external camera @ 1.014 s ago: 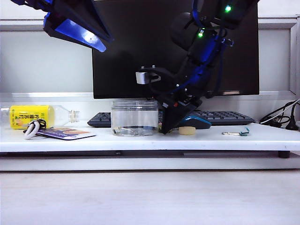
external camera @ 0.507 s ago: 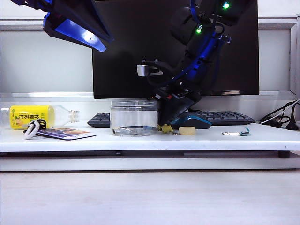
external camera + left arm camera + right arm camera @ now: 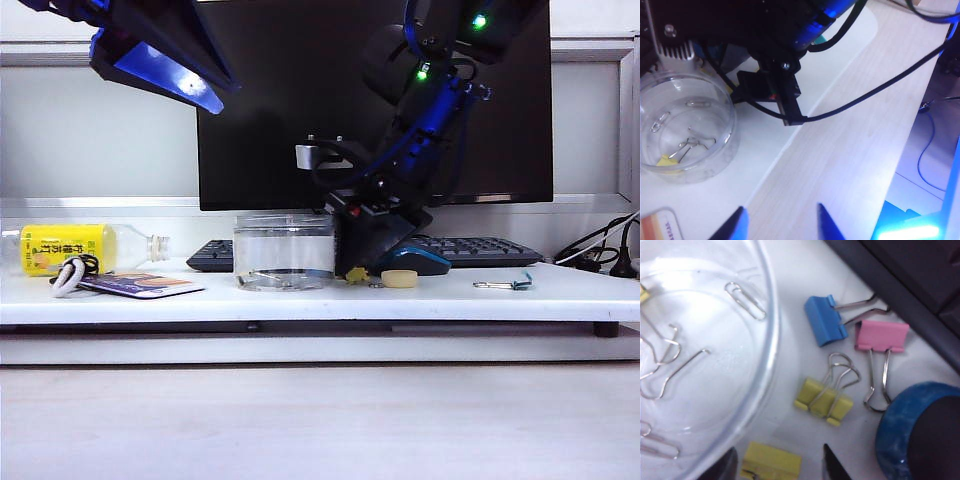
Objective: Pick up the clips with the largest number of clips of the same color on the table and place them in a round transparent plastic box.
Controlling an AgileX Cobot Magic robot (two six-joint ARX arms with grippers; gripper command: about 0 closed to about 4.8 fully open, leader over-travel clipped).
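The right gripper (image 3: 777,462), half-open and empty, hovers over a yellow binder clip (image 3: 771,461) at the clear jar's (image 3: 285,250) three o'clock to grasp it, while the left gripper (image 3: 780,222), half-open and empty, waits above.

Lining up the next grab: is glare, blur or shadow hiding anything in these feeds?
Right wrist view: sharp; pale-yellow binder clips crisp beside the round transparent plastic box, right gripper open above one. Exterior view: arm shades the clips. Left wrist view: soft, blue glare by the open left gripper.
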